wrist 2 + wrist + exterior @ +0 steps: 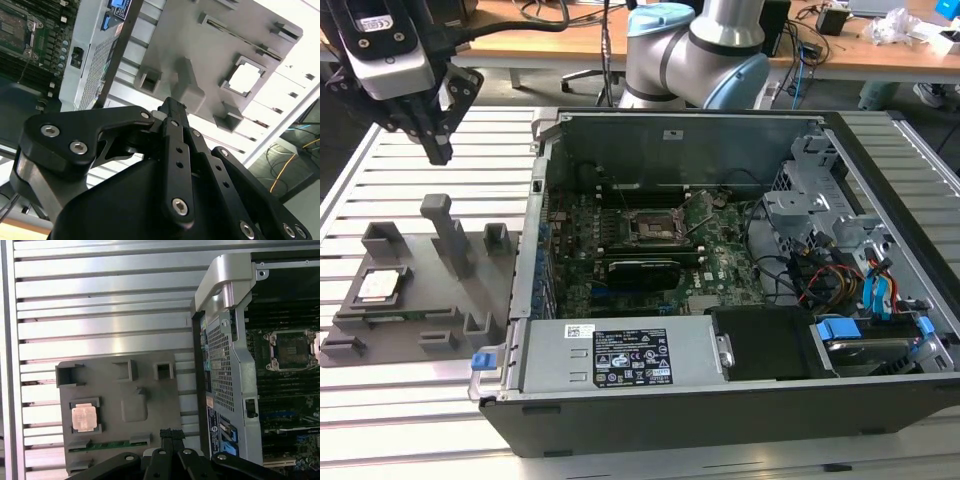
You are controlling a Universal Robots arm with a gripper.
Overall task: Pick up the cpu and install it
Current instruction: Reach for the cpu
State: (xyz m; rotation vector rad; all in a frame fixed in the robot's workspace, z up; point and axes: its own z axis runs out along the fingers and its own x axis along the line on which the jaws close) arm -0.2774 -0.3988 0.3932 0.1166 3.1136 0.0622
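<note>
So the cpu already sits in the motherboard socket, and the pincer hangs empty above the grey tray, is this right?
Not quite. The cpu lies in a recess of the grey tray, and the motherboard socket is empty, as the first wrist view shows. The pincer does hang empty above the grey tray.

Tray (120, 390) edge behind fingers (167, 435)
</note>
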